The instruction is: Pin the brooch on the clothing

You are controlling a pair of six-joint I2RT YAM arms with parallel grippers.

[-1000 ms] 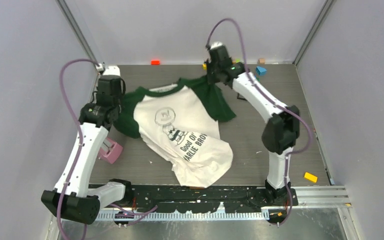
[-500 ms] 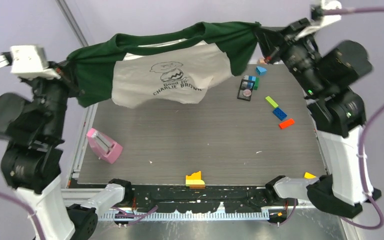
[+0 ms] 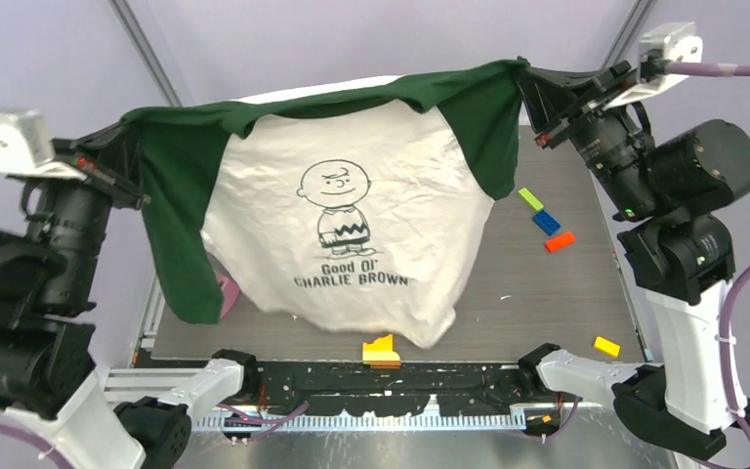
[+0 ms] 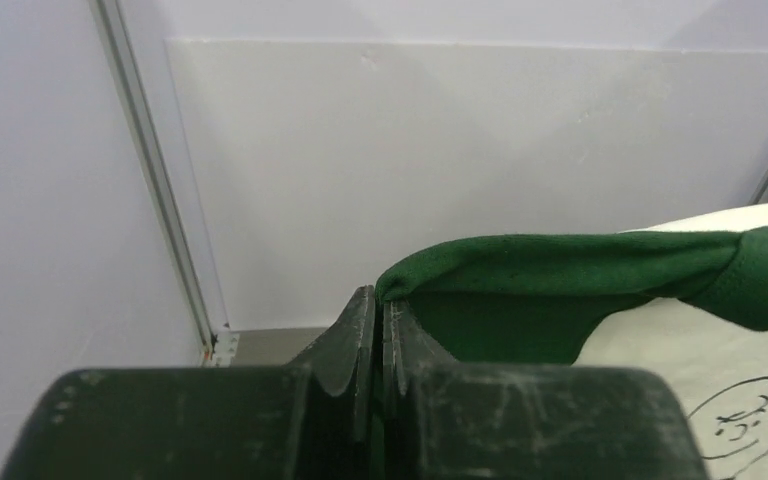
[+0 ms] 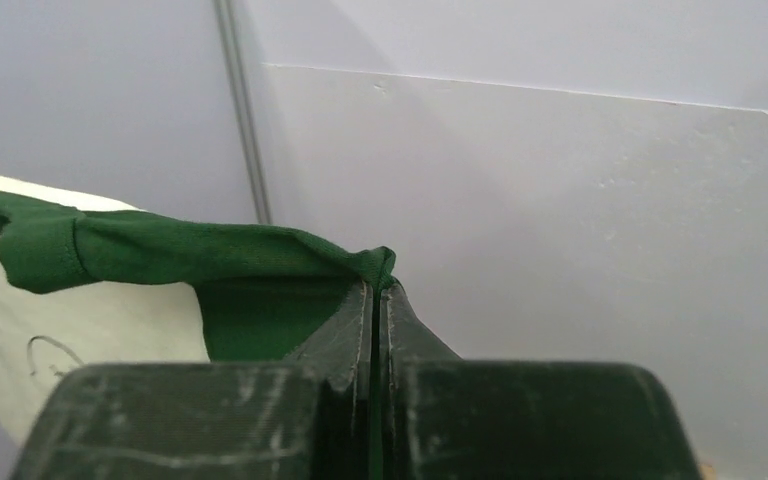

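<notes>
Top external view: we held one T-shirt aloft. Our left gripper and right gripper each pinched one of its two green sleeves.

Only readable text you had was on the white T-shirt: black print on the chest, two lines under the cartoon boy, "Good Ol'" over "CHARLIE BROWN", clean in the top view. In the left wrist view you caught a sliver of black line work on the white fabric, lower right, probably the drawing's outline, not lettering. Nothing legible in the right wrist view either.
</notes>
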